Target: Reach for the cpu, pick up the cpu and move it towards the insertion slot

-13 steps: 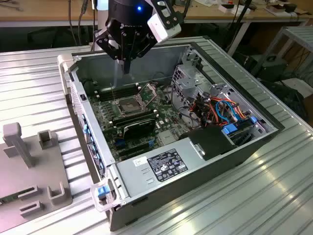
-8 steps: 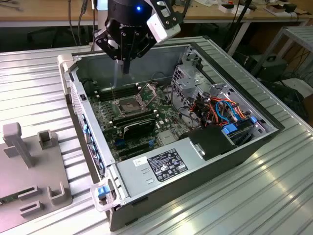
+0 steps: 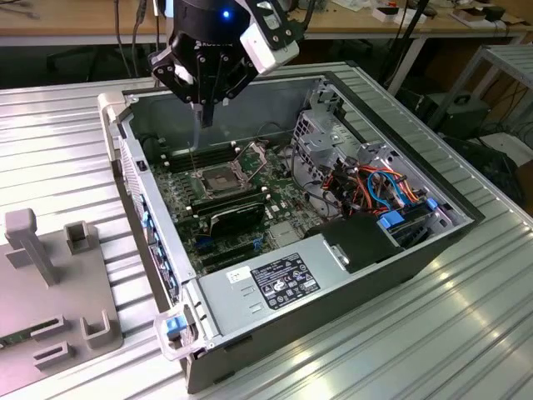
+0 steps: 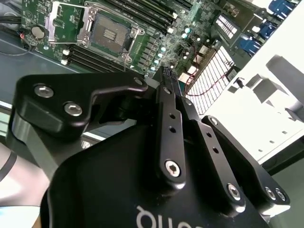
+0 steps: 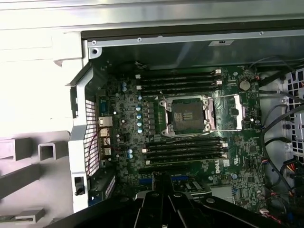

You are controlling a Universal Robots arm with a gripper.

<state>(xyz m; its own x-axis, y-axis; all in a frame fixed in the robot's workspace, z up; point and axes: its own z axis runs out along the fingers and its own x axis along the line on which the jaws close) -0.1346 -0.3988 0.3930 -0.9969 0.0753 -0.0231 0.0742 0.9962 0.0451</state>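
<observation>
Gripper [image 3: 206,118] hangs over the open case [image 3: 358,293], fingers [image 4: 169,102] pinched together. Below lies the slot [image 5: 188,117], its latch frame [image 5: 227,112] open; the cpu [image 3: 15,337] rests well apart on the grey fixture [image 3: 42,283] at the exterior view's left edge

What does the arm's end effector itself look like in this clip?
A matte black end effector with jointed bar links fastened by silver hex screws, white lettering on its body, a blue light above, and a white-and-grey box mounted on one side.
</observation>
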